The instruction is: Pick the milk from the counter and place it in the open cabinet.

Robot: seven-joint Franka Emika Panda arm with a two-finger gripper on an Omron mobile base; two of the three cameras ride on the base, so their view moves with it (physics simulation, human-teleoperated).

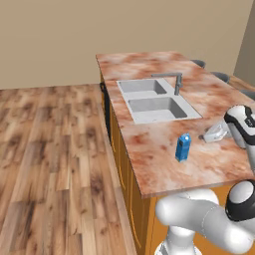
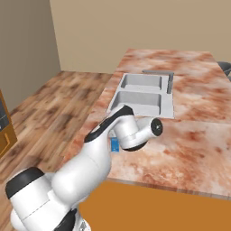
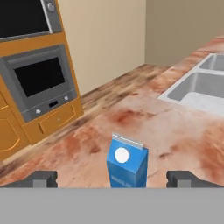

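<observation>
The milk [image 1: 183, 147], a small blue gabled carton, stands upright on the reddish marbled counter [image 1: 149, 149], near its front end and short of the sink. In the hand view the milk [image 3: 127, 162] sits low in the centre, just ahead of the two dark fingertips [image 3: 41, 179], which stand wide apart on either side of it. My gripper [image 1: 205, 136] is open, level with the carton and to its right, not touching it. In the right base view my arm covers most of the milk [image 2: 115, 145]. The open cabinet is out of view.
A grey double sink [image 1: 155, 99] with a faucet [image 1: 177, 82] is set in the counter beyond the milk. Grey stools [image 1: 221, 76] stand at the counter's far right. Across the wooden floor [image 1: 50, 149] an oven [image 3: 39, 83] sits in orange cabinetry.
</observation>
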